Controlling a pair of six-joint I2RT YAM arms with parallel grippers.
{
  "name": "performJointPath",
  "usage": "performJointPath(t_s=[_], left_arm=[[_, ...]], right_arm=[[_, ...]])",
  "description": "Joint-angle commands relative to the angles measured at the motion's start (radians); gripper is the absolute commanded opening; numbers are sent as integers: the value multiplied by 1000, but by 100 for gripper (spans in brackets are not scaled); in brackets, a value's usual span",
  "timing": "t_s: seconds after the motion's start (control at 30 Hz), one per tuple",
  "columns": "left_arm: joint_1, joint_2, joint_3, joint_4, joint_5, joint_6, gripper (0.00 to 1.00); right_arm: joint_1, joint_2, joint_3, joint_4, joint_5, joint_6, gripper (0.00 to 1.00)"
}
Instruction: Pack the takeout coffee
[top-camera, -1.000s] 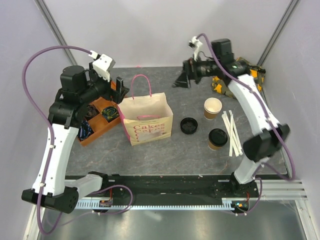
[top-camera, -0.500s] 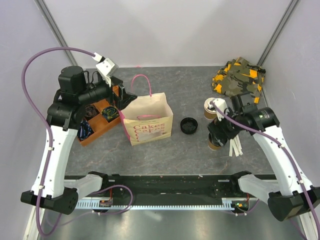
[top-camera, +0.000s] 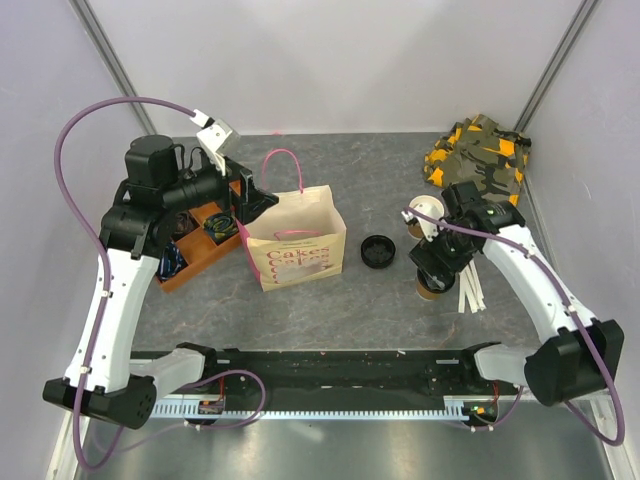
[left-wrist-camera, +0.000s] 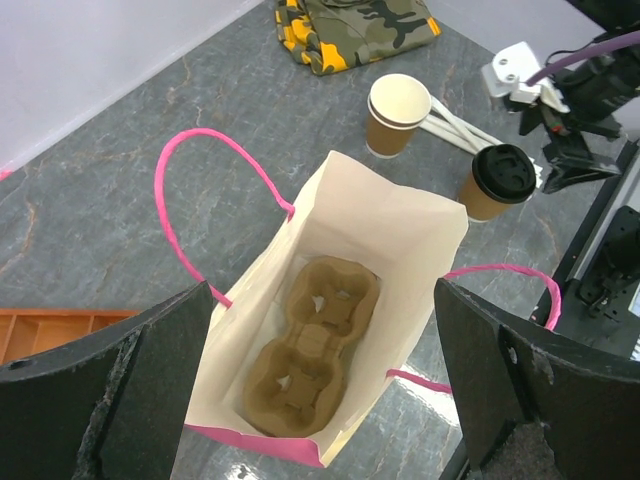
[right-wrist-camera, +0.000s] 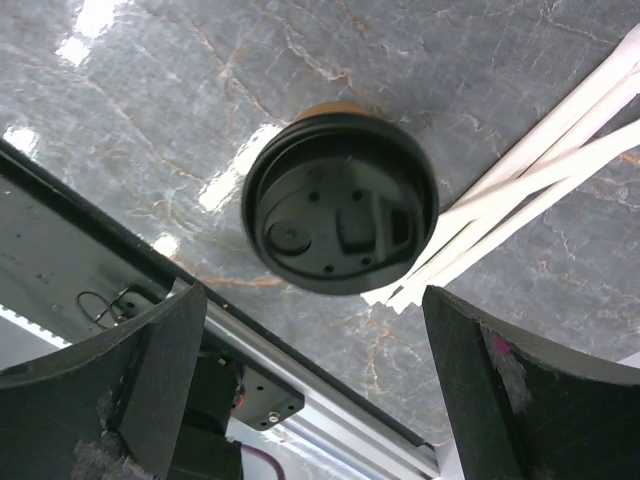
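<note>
The takeout coffee (right-wrist-camera: 340, 210), a tan cup with a black lid, stands upright on the table's right side (top-camera: 428, 290) (left-wrist-camera: 500, 180). My right gripper (right-wrist-camera: 315, 400) (top-camera: 437, 262) hangs open straight above it, the lid showing between its fingers (right-wrist-camera: 110, 390) and apart from them. The paper bag (top-camera: 295, 240) with pink handles stands open left of centre, a brown cup carrier (left-wrist-camera: 315, 345) at its bottom. Above the bag's mouth my left gripper (left-wrist-camera: 320, 400) (top-camera: 255, 195) is open and holds nothing.
A lidless tan cup (left-wrist-camera: 398, 115) (top-camera: 425, 210) stands behind the coffee. White straws (right-wrist-camera: 540, 180) (top-camera: 470, 290) lie to its right. A loose black lid (top-camera: 377, 250) sits between bag and cups. A camouflage cloth (top-camera: 480, 155) lies back right, an orange tray (top-camera: 195, 240) left.
My right arm has swung from the back of the table down to above the lidded cup. The left gripper has edged closer over the bag.
</note>
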Motion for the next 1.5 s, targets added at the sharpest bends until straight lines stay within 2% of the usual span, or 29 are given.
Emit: performJointPath(t_s=[0.0, 0.63, 1.1, 1.3, 1.47], left_arm=[[-2, -30, -13, 31, 6, -52, 100], [-2, -12, -5, 46, -3, -93, 100], [-2, 4, -10, 52, -17, -125, 100], [0, 2, -31, 62, -34, -166, 99], [1, 7, -36, 60, -57, -161, 99]], right_arm=[[-15, 55, 19, 71, 18, -38, 98], [-55, 96, -34, 122, -67, -90, 98], [-59, 86, -87, 171, -50, -101, 98], [-61, 74, -96, 185, -65, -108, 90], [-64, 58, -114, 186, -68, -119, 87]])
